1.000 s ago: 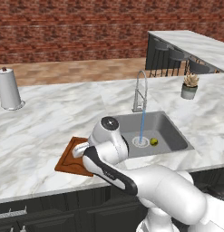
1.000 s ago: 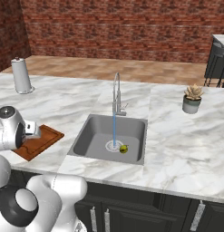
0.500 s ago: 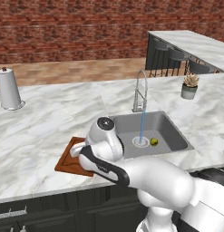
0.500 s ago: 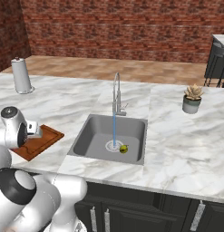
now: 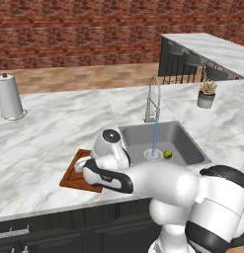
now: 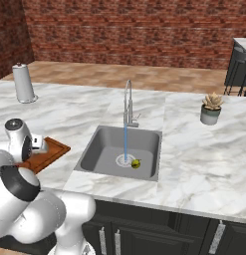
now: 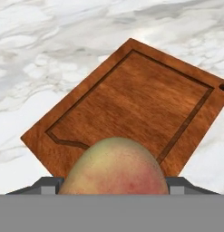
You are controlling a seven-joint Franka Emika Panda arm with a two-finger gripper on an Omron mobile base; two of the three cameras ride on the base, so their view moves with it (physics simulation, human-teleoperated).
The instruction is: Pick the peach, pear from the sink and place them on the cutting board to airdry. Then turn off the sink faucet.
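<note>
My gripper point(image 7: 114, 186) is shut on the peach point(image 7: 114, 167), a pinkish-red fruit with a paler yellow top, which hangs just above the near corner of the reddish-brown cutting board point(image 7: 131, 99). The board point(image 5: 73, 174) lies on the marble counter left of the sink point(image 5: 185, 141), partly hidden by my arm. The yellow-green pear point(image 5: 167, 154) rests on the basin floor beside the drain, also seen as the pear point(image 6: 136, 163). The chrome sink faucet point(image 5: 152, 99) pours a thin blue stream into the sink point(image 6: 102, 144).
A white paper-towel roll point(image 5: 10, 97) stands at the far left of the counter. A small potted plant point(image 5: 207, 94) sits right of the sink. The counter's front edge runs just below the board point(image 6: 51, 152).
The arm has shifted slightly, carrying the peach a little further over the cutting board. The pear and the running water are unchanged.
</note>
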